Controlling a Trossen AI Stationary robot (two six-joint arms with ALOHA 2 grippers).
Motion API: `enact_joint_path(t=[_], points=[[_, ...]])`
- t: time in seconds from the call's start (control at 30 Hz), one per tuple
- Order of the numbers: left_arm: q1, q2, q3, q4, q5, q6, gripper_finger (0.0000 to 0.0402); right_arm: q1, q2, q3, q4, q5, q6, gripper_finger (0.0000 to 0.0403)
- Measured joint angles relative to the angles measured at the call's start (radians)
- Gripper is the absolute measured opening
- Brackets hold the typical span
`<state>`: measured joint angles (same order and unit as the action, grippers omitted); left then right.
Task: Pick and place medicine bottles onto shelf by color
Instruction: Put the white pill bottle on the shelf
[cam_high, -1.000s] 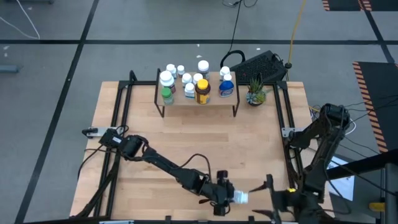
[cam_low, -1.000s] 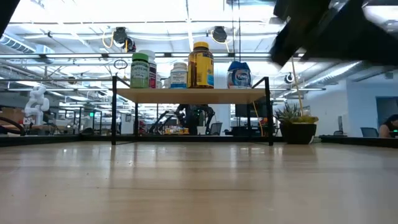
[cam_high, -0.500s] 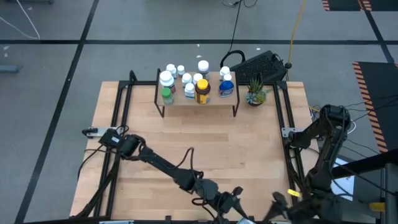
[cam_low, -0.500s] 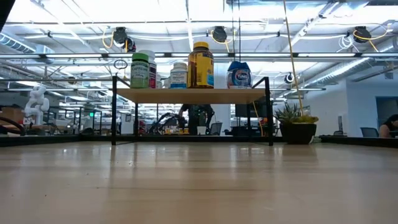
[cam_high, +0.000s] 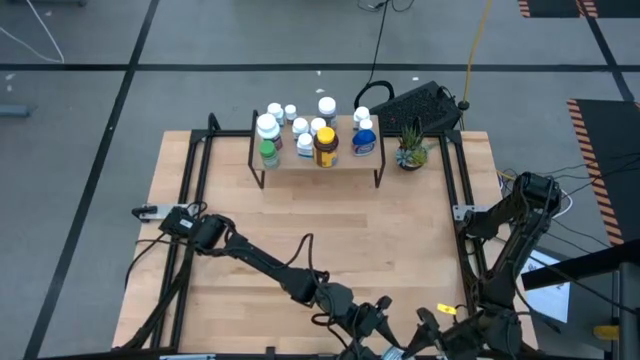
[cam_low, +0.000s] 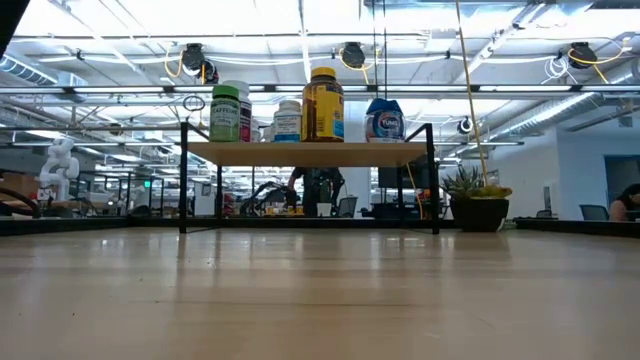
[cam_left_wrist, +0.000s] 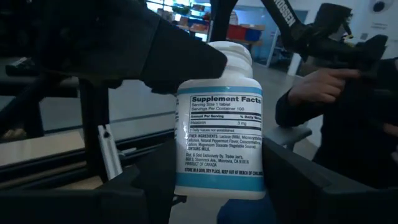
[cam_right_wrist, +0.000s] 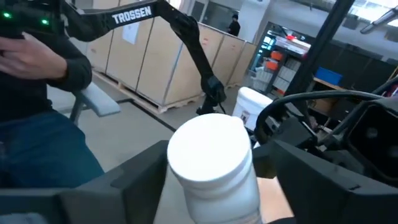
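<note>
White plastic bottle (cam_left_wrist: 219, 124), far from the shelf (cam_high: 345, 162), is sitting clamped in the left gripper (cam_left_wrist: 217, 190) jaws. Right gripper (cam_right_wrist: 211, 186) is flanking it, state unclear. Probably light, rigid, slick, so gripping mid-body is looking safest.

Bench (cam_high: 330, 230) w/ shelf (cam_high: 340, 158) at far edge, plant (cam_high: 411, 152) beside it; bottles (cam_high: 325, 146) on shelf.
</note>
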<state>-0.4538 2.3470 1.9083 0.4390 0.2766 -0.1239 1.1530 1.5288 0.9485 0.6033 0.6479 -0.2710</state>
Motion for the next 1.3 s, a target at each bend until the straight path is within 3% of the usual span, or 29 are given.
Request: enact_joint_path(t=[0.27,0.53,0.73,0.87,1.1,1.3], points=[[0.000,0.000,0.000,0.002,0.013,-0.027,0.0221,0.000,0.000,0.000,-0.006,-0.006,-0.004,0.0162],[-0.006,0.000,0.000,-0.064,-0.089,-0.070,0.0239,0.000,0.000,-0.001,-0.020,0.004,0.037,0.0178],[-0.001,-0.001,0.000,-0.113,-0.148,-0.057,0.0303,-0.001,0.000,-0.001,-0.040,0.012,0.062,0.0169],[0.010,-0.046,0.001,-0.275,-0.188,-0.018,0.0348,-0.001,-0.003,-0.001,-0.070,0.087,0.077,0.0168],[0.012,-0.129,0.001,-0.543,-0.374,-0.001,0.0375,-0.029,-0.048,-0.001,-0.220,0.193,0.177,0.0170],[-0.015,-0.171,0.000,-0.658,-0.632,0.012,0.0376,-0.080,-0.135,-0.001,-0.313,0.203,0.181,0.0170]])
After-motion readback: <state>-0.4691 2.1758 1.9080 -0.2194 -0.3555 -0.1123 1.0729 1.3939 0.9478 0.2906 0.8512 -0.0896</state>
